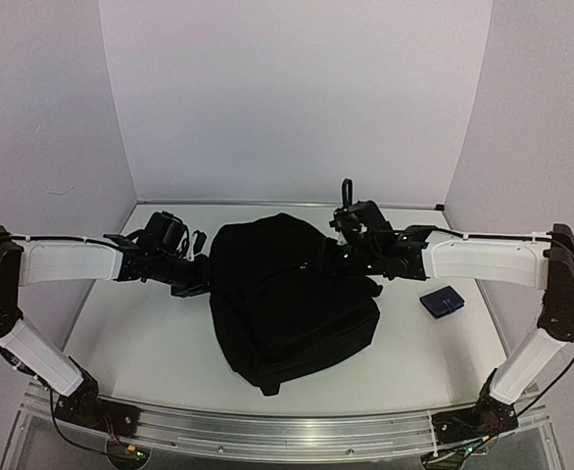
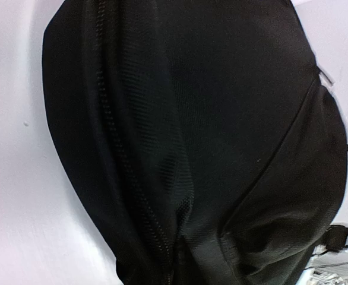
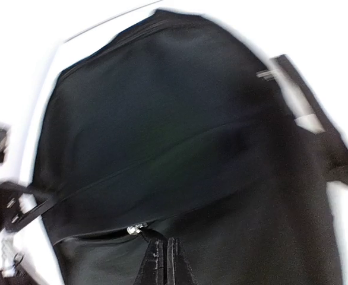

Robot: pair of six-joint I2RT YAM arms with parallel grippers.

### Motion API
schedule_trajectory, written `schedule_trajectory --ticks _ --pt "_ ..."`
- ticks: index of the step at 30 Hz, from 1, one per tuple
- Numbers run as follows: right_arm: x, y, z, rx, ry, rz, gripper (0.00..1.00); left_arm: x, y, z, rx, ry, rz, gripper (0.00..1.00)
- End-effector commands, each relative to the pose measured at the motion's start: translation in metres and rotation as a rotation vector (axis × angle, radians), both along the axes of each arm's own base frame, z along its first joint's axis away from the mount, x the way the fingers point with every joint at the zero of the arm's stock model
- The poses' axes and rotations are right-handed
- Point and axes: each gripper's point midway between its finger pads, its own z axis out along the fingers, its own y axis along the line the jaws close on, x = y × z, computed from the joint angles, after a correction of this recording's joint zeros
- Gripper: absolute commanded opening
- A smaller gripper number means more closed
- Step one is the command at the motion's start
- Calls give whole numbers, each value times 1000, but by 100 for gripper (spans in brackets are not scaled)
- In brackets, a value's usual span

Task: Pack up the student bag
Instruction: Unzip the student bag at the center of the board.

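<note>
Left fingers (image 1: 198, 280): They are right at the left edge of the bag. They are almost closed, but I cannot tell if they hold any cloth. Their own camera shows only the bag.
Student bag (image 1: 287, 304): It lies flat in the middle of the bench (image 1: 140, 343), between the two arms. Its front pocket is partly unzipped.
Zipper (image 2: 126, 178): A long line of teeth runs down the bag's side. It looks shut.
Right fingers (image 3: 156, 264): They are pressed tight together on top of the bag, near its middle. They seem to pinch the little tab of the zipper pull (image 3: 136, 227).
Blue pouch (image 1: 445, 302): It lies on the bench to the right of the bag, not touching it.
Step now: I think it is opening the bag so things can go in.
How to do it well: Pull the tab slowly along the zipper line, not up. The left fingers should pin the bag down so it does not slide. If the tab slips out, stop and grab it again.
</note>
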Motion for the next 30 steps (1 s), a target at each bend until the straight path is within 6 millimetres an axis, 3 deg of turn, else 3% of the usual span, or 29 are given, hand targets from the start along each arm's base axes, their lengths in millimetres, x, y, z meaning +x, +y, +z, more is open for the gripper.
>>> schedule_trajectory --ticks 1,5,9,13,16,20,23,25,28,30 --pt "10 -27 27 -31 -71 -41 0 8 20 13 149 -102 -46 38" --pt "6 -15 29 14 -66 19 0 14 -3 55 158 -260 -172 66" --pt "6 -14 31 29 -65 12 0 17 -32 96 98 -426 -277 73" --pt "6 -16 37 44 -74 5 0 12 -69 117 17 -520 -398 79" --pt "6 -15 37 46 -74 6 0 3 -96 113 -42 -492 -509 83" --pt "5 -13 36 49 -68 13 0 -9 -132 92 -6 -467 -622 85" --pt "5 -14 36 50 -67 12 0 -1 -140 75 56 -457 -609 85" --pt "4 -15 37 50 -69 9 0 13 -136 65 120 -450 -550 80" --pt "3 -20 40 50 -79 -6 0 30 -125 62 198 -464 -457 60" --pt "4 -25 41 45 -89 -26 0 33 -121 64 203 -478 -431 52"
